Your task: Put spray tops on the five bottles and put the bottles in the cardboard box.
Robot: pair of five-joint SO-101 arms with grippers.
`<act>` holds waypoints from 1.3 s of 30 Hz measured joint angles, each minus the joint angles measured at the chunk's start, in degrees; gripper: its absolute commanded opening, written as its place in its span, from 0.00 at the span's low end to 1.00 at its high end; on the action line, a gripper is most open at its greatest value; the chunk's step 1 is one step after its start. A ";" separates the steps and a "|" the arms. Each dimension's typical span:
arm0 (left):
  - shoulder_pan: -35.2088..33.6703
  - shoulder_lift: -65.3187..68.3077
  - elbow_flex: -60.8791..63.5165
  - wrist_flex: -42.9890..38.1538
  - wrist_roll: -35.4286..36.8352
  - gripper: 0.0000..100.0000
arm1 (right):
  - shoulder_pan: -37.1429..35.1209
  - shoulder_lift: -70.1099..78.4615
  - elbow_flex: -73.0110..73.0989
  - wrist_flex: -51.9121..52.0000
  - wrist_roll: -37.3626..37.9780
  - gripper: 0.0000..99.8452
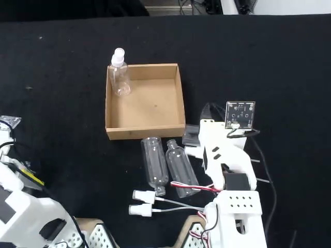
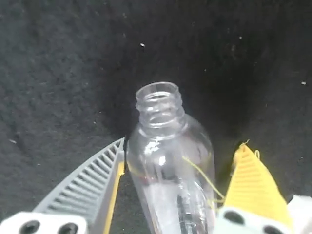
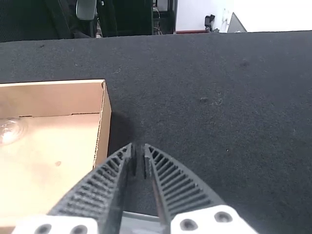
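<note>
Left claw [image 2: 182, 144] grips uncapped bottle [image 2: 163, 122]; right claw [image 3: 138, 152] pinched beside cardboard box [image 3: 104, 122] wall

My left gripper [image 2: 183, 144] clamps a bottle [image 2: 163, 131]; my right gripper [image 3: 139, 147] points forward, its 2 jaws closed.

We can read no text, brand, number or sign in any of these views. The one place with marks is a small square circuit board [image 1: 240, 114] toward the table's right side, near the cardboard box's near right corner. Its pale dots and specks are too small for us to make out as letters or figures.
</note>
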 measured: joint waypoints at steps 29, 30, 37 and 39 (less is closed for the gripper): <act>9.14 -14.68 10.55 -5.45 7.56 0.34 | -6.07 0.00 -7.82 16.53 7.03 0.02; 8.44 -14.51 10.55 -6.24 7.56 0.34 | -6.07 0.00 -7.82 16.44 7.03 0.02; 5.19 -14.51 10.29 -6.42 -0.18 0.34 | -6.07 0.00 -7.82 15.91 7.03 0.02; 5.19 -14.51 10.29 -5.54 -1.49 0.34 | -6.07 0.00 -7.82 15.91 7.03 0.02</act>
